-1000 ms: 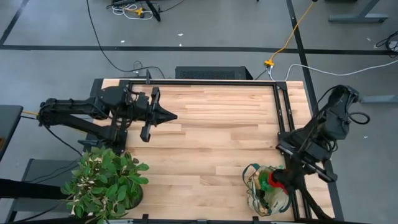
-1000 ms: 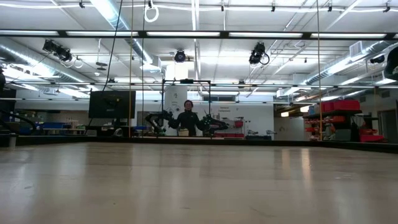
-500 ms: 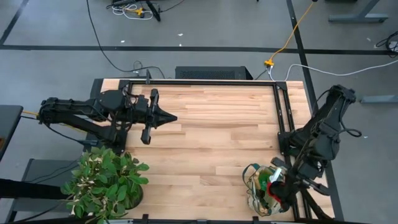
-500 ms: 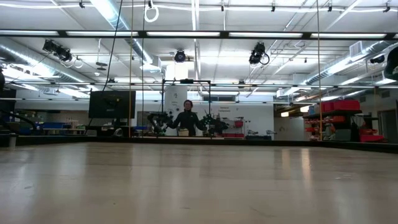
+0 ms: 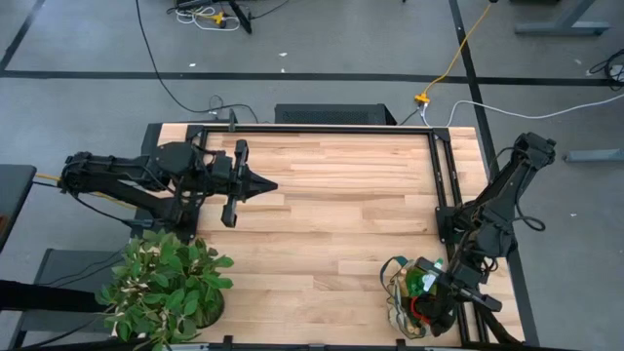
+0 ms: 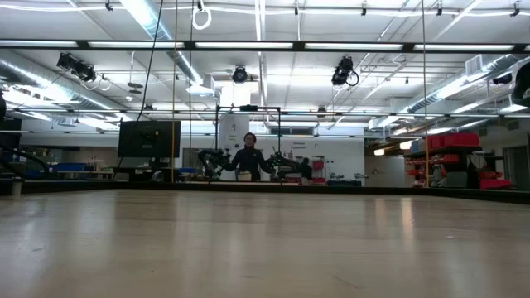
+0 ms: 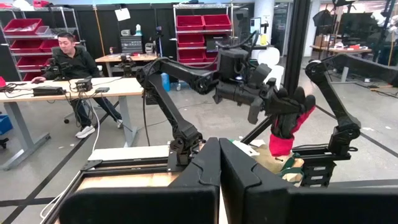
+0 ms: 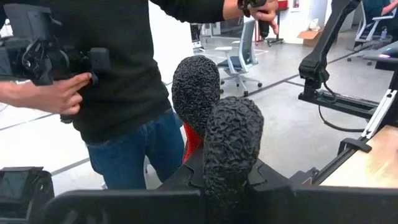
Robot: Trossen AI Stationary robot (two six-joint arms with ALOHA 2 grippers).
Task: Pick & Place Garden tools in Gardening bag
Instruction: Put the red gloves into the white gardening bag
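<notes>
The beige gardening bag (image 5: 398, 292) with dark green trim stands at the table's near right corner, with a green-and-white item (image 5: 414, 283) and other tools inside. My right gripper (image 5: 432, 298) is over the bag, shut on a red glove with black textured fingers (image 8: 217, 124). The left wrist view shows this glove (image 7: 287, 123) just above the bag (image 7: 291, 165). My left gripper (image 5: 261, 183) is shut and empty over the table's far left part. The low view shows neither arm. My right gripper pinches the glove between its two fingers at the black textured finger part (image 8: 214, 158). Two glove fingers (image 8: 196, 81) stick out past the fingertips. In the left wrist view the red cuff (image 7: 280, 144) hangs below the gripper, over the bag's opening.
A leafy potted plant (image 5: 166, 288) stands at the table's near left corner. Bare wooden tabletop (image 5: 331, 214) lies between the arms. A person (image 8: 118, 81) stands beyond the table's near edge, holding a device.
My right gripper has gone toward the table's near edge and down over the bag with the glove still in its hold, the arm stretching out along the table's right side.
</notes>
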